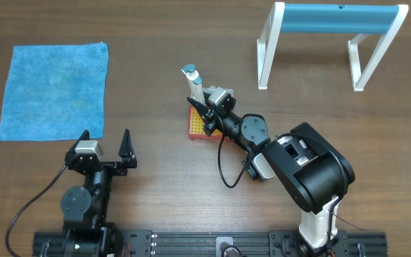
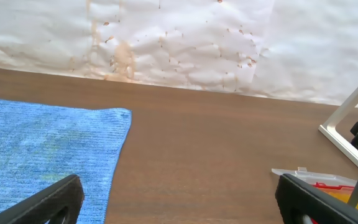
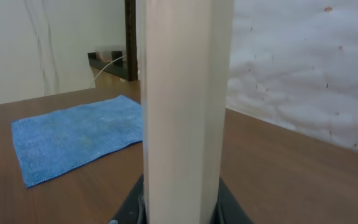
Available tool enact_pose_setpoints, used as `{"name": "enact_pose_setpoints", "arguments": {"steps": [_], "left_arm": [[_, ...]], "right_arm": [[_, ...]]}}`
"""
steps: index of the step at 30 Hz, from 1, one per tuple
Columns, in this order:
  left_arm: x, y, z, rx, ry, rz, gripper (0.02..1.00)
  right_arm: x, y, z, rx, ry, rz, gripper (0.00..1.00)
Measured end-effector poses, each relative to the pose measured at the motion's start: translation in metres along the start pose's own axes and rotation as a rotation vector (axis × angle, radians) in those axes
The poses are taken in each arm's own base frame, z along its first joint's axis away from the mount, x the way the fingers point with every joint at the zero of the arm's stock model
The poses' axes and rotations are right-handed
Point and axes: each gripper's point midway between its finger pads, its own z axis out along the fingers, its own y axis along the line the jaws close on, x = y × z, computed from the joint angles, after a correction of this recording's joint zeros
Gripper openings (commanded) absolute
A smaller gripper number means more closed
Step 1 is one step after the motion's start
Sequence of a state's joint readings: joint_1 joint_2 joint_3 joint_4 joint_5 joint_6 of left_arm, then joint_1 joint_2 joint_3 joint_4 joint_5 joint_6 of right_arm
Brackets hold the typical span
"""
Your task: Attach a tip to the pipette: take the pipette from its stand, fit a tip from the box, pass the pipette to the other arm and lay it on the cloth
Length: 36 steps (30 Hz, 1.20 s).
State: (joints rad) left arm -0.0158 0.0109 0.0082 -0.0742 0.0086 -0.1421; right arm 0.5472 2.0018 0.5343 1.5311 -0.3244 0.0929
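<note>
From above: right gripper (image 1: 207,106) pinches the pipette (image 1: 195,87) upright at the tip box (image 1: 200,128); left gripper (image 1: 105,139) sits just below the cloth (image 1: 54,91), jaws spread; stand (image 1: 334,28) close by at upper right. Left wrist: spread fingers (image 2: 48,199) frame the table (image 2: 197,155), cloth one side, tip box the other. Right wrist: pipette body clamped between the jaws, cloth lying flat beyond it.

tip box (image 1: 195,128) part-hidden, pipette (image 3: 185,106) ends cropped
</note>
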Motion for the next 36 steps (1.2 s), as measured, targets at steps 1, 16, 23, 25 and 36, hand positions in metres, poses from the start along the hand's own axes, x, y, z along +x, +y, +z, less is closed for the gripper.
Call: {"name": "enact_pose_setpoints", "arguments": {"steps": [1, 16, 23, 25, 36], "left_arm": [[0.0, 0.0, 0.0, 0.0, 0.0, 0.0, 0.998], [0.0, 0.0, 0.0, 0.0, 0.0, 0.0, 1.0], [0.0, 0.0, 0.0, 0.0, 0.0, 0.0, 1.0], [0.0, 0.0, 0.0, 0.0, 0.0, 0.0, 1.0], [0.0, 0.0, 0.0, 0.0, 0.0, 0.0, 1.0]], "right_arm": [[0.0, 0.0, 0.0, 0.0, 0.0, 0.0, 0.08], [-0.093, 0.003, -0.006, 0.0, -0.085, -0.03, 0.08], [-0.133, 0.003, -0.01, 0.006, 0.0, 0.0, 0.082], [-0.125, 0.004, -0.01, 0.004, 0.073, 0.025, 0.08], [-0.118, 0.026, -0.014, -0.052, 0.183, 0.266, 0.08]]}}
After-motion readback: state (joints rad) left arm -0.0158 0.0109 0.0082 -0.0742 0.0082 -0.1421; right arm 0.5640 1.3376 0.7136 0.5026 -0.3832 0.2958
